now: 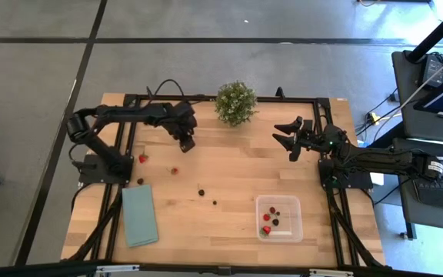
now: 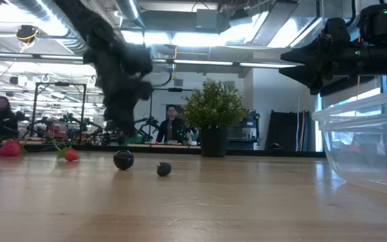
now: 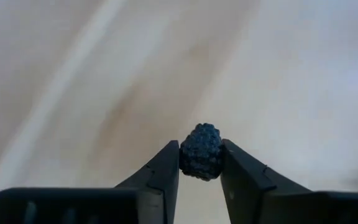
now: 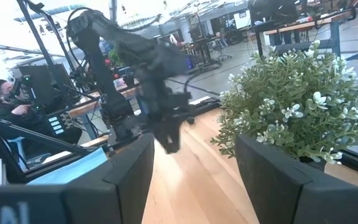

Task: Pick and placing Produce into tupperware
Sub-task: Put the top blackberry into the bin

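The left end effector [image 3: 200, 163] pinches a dark berry [image 3: 201, 151] between its fingers, above the table [image 1: 229, 165] near the potted plant [image 1: 235, 103]. The right end effector [image 1: 289, 138] waits with fingers apart — empty. The tupperware [image 1: 278, 218] holds several berries; others lie loose on the table.

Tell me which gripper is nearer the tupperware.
Right. The right gripper hangs open above the table just behind the tupperware; the left gripper, shut on a dark berry, is across the table, left of the potted plant.
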Controlling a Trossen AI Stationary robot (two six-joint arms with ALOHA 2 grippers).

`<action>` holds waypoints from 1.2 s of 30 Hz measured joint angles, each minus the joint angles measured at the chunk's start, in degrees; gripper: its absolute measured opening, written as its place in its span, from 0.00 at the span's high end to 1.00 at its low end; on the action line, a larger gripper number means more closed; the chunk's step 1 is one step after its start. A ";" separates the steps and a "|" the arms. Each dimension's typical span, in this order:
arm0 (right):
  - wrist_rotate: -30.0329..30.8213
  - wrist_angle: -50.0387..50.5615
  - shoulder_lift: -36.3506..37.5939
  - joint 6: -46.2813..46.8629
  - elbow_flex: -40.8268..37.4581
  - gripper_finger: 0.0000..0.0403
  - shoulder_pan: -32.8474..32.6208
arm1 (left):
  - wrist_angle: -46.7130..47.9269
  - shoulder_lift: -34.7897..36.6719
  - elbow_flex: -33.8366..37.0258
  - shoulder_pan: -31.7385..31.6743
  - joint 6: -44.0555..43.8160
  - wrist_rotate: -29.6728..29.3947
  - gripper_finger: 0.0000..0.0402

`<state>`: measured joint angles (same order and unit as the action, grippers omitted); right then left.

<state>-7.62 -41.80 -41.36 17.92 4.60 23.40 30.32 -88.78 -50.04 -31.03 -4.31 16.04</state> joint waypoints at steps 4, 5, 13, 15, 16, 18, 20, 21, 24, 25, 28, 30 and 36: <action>-0.02 0.01 0.00 -0.03 0.00 0.44 0.00 | -5.39 3.37 -2.55 5.46 -2.98 7.40 0.76; -0.03 0.01 0.00 -0.04 0.00 0.44 0.00 | -6.94 3.84 -3.36 7.24 -3.83 8.55 0.77; -5.52 -0.31 0.00 2.88 0.00 0.44 -0.03 | -17.33 2.77 -14.27 24.68 -6.09 1.93 0.77; -7.19 -0.35 0.00 3.08 0.00 0.44 -0.02 | -18.82 1.45 -16.87 28.34 -6.07 -2.18 0.76; -7.59 -0.34 0.00 3.08 0.00 0.44 -0.03 | -19.79 0.70 -18.07 29.92 -6.07 -4.21 0.76; -7.79 -0.27 0.00 3.22 0.00 0.44 -0.04 | -21.31 -1.08 -20.16 32.50 -6.08 -7.54 0.77; -7.96 -0.18 0.00 3.69 0.00 0.44 -0.02 | -24.71 -4.00 -22.58 34.43 -6.07 -9.85 0.78; -8.04 -0.31 0.00 4.09 0.00 0.44 -0.09 | -26.21 -5.66 -23.74 35.15 -6.07 -10.52 0.79; -8.67 -0.31 0.00 4.54 0.00 0.44 -0.11 | -29.71 -11.24 -28.03 36.67 -6.07 -10.74 0.78; -9.05 -0.28 0.00 4.53 0.00 0.44 -0.11 | -30.33 -13.24 -29.72 37.07 -6.10 -10.72 0.78; -9.20 -0.21 0.00 4.52 0.00 0.44 -0.11 | -30.08 -19.22 -34.60 38.17 -6.09 -10.72 0.76; -9.20 -0.04 0.00 4.34 0.00 0.44 -0.11 | -30.13 -23.25 -37.88 38.65 -6.08 -10.70 0.76; -10.60 0.54 0.00 4.41 0.00 0.44 -0.11 | -30.41 -34.06 -46.13 39.47 -5.91 -8.98 0.78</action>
<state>-18.22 -41.26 -41.36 22.33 4.60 23.29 -0.09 -122.84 -96.17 8.44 -10.21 7.06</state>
